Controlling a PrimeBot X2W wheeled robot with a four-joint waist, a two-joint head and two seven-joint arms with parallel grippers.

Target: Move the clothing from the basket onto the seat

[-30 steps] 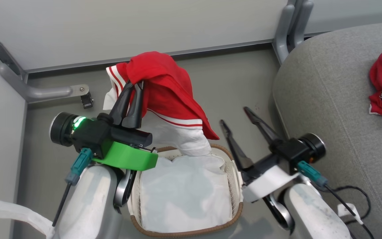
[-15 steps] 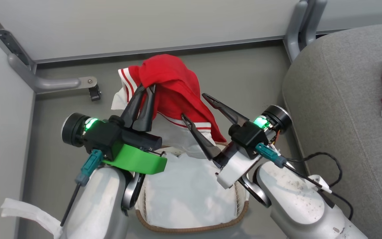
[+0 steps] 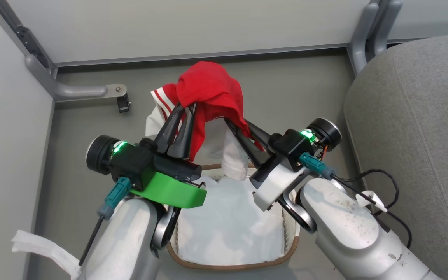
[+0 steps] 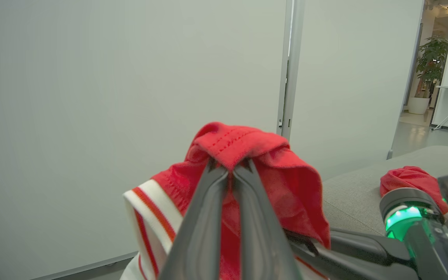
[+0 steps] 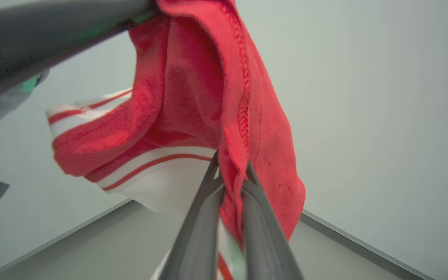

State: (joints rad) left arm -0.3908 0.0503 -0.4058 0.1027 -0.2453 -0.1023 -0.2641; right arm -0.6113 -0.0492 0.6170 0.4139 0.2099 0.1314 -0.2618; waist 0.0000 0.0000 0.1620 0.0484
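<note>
I had my left tool (image 3: pixel 187 107) and right tool (image 3: pixel 236 123) both clamped on the bright red white-striped sportswear (image 3: pixel 208 83), lifted over the white perforated basket (image 3: pixel 291 249). Next it needed carrying right onto the grey fabric seat (image 3: pixel 403 124).

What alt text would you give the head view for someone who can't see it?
The left gripper and right gripper pinch a red garment with white striped trim, held over a white-lined basket; a grey seat stands at right.
</note>
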